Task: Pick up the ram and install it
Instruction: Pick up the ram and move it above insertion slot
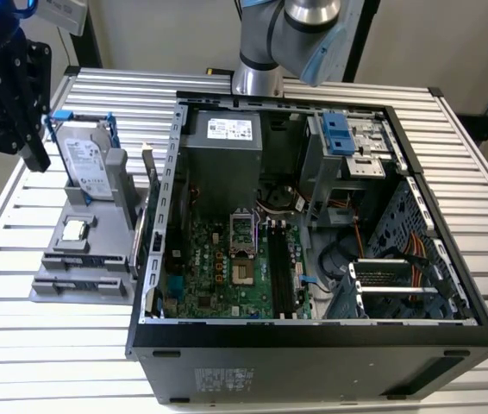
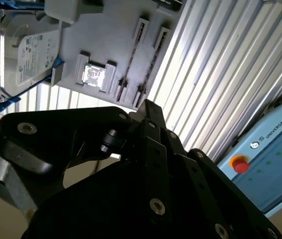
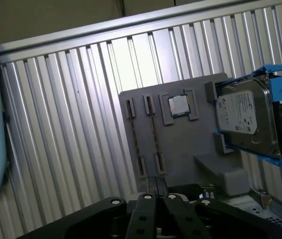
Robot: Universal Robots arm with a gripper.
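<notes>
My black gripper [image 1: 37, 162] hangs over the slatted table at the exterior view's left, just left of the hard drive. Its fingers [image 3: 151, 185] lie pressed together with nothing between them, and in the second wrist view they end in a single tip, the gripper [image 2: 148, 104]. Beyond the tip lies a grey fixture [image 3: 181, 144] with two long narrow slots [image 3: 135, 134] that each hold a ram stick. The ram is in view. On the green motherboard [image 1: 218, 276] in the open computer case [image 1: 313, 328], the dark memory slots [image 1: 280, 267] are too small to read.
A silver hard drive in a blue bracket [image 1: 84, 159] leans on the fixture, and a small chip [image 1: 75, 229] sits in a recess there. The arm's base [image 1: 257, 73] stands behind the case. A pale blue control box with a red button [image 2: 260, 159] lies beside the table.
</notes>
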